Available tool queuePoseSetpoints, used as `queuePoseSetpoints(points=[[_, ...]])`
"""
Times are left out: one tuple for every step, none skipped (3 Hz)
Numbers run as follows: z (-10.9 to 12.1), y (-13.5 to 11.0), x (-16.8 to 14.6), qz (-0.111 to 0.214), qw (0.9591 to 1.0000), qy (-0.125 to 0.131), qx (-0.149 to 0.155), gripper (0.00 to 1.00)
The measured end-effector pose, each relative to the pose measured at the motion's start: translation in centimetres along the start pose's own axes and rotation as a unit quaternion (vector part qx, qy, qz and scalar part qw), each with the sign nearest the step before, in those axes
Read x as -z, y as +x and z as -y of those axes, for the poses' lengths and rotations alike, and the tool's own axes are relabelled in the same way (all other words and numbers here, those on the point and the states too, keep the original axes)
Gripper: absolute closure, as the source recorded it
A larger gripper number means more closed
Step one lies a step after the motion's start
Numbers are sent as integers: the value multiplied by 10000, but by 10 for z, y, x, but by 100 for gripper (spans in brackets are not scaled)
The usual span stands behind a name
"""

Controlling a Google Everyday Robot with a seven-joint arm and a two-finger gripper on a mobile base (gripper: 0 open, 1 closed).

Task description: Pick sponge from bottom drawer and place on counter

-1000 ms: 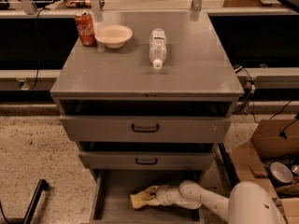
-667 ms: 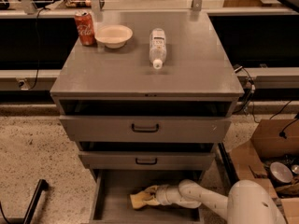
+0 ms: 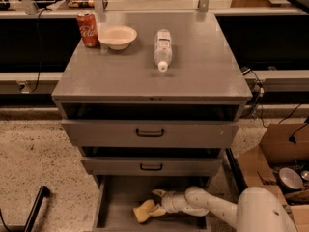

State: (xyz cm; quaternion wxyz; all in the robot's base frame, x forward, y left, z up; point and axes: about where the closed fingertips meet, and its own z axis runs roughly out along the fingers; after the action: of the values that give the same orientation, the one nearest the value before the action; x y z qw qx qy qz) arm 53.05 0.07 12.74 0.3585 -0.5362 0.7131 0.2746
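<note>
We log a red can (image 3: 88, 29) with white Coca-Cola script, a pale bowl (image 3: 118, 36) just beside it, and a clear bottle (image 3: 163, 50) on its side, label unreadable, all on the grey metal tabletop (image 3: 193, 76). The cabinet stands on a speckled floor (image 3: 38, 153), with a cardboard box (image 3: 275, 149) nearby. In the pulled-out bottom drawer (image 3: 116, 197), the gripper (image 3: 158, 204) has its jaws open at one end of the yellow sponge (image 3: 144, 211).

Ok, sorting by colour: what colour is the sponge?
Pale yellow, in the camera view; the sponge lies in the bottom drawer, the pincer at it.
</note>
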Motion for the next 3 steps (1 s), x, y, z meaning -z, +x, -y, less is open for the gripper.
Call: queuePoseSetpoints(points=[[0, -4, 6, 99, 9999, 34, 71, 11], [-1, -4, 4, 97, 9999, 19, 69, 0], [-1, 0, 3, 48, 10000, 15, 78, 1]])
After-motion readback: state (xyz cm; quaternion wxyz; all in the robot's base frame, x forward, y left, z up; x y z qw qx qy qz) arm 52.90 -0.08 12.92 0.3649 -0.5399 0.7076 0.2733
